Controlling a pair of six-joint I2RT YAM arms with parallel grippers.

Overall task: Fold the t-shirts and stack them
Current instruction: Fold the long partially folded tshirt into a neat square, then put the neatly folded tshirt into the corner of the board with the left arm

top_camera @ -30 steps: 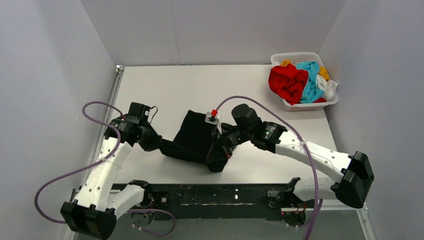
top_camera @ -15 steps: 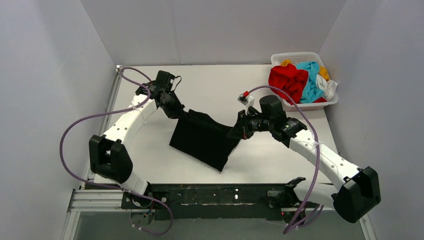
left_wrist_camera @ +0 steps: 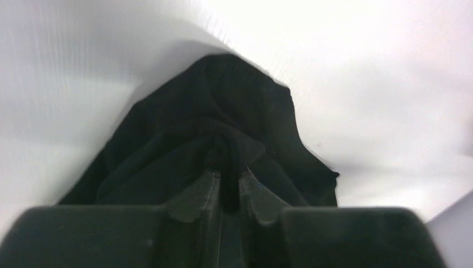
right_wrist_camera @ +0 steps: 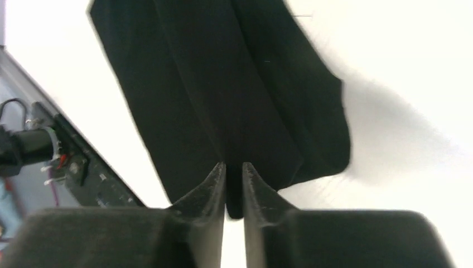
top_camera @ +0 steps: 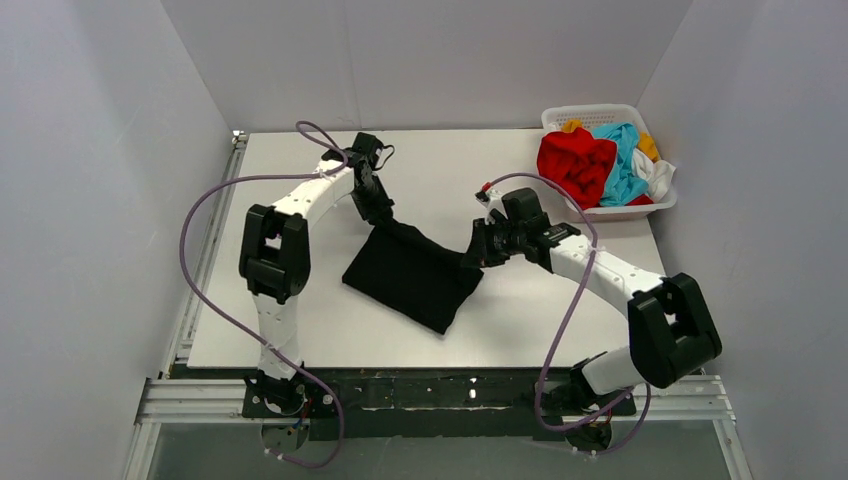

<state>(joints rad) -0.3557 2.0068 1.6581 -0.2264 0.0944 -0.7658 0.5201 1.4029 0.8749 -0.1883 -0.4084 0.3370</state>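
- Black t-shirt (top_camera: 410,275): soft, light, likely to sag and bunch.
- My left gripper (left_wrist_camera: 228,174) is clamped on its far corner, my right gripper (right_wrist_camera: 234,170) on its right edge.
- Corners look like my best holds.

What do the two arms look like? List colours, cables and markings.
Both the left arm and right arm have white link shells with black joint housings. A lilac cable loops along each. The right arm carries a small white block with a red tip near its wrist. The left end effector and right end effector have dark tapered fingers.
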